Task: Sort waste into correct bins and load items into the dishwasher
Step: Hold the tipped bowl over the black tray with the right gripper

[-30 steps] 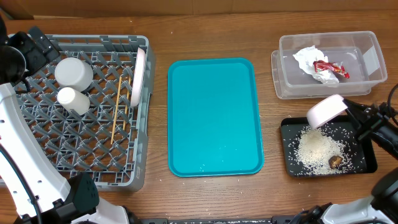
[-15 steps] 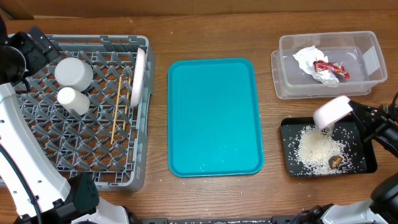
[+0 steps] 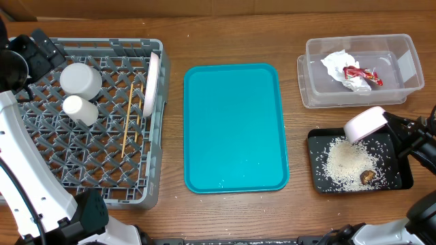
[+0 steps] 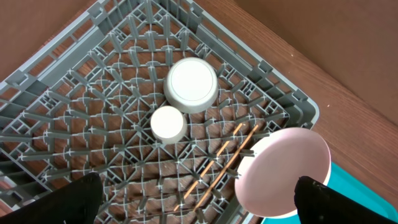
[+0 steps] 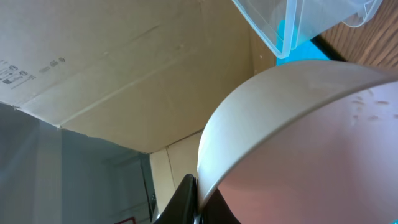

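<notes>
- Dish rack [image 3: 102,170] stood at the table's left, well apart from the right arm. The carry there would cross the teal serving tray [image 3: 235,129], and any grains left in the bowl could drop onto it.
- Black tray [image 3: 402,173]: the small white bowl [image 3: 366,123] hung tilted over its back edge, not over its middle. Late grains could land on the table between this tray and the clear tub [image 3: 395,85].
- Right gripper [image 3: 390,126] was clamped on that bowl's rim alone. With so thin a hold, the bowl could swivel or slip on a quick swing.
- Left gripper [image 4: 199,202] hung over the rack with jaws spread wide, holding nothing. Lowered carelessly, it could knock the plate [image 4: 283,171] off its edge.
- Only the overhead view showed both bins: napkin [image 3: 335,64] and wrapper [image 3: 361,75] in the tub, rice [image 3: 344,163] and a brown scrap [image 3: 368,176] in the black tray.
- Left wrist view showed the plate's full face, which was only a sliver from overhead. It also showed the upturned bowl [image 4: 191,85], the cup [image 4: 168,123] and the chopsticks [image 4: 217,168] lying on the lattice.
- Right wrist view showed the held bowl close up, with a dark fingertip [image 5: 189,196] at the rim and a few specks, possibly grains. It showed nothing of the tray below.
</notes>
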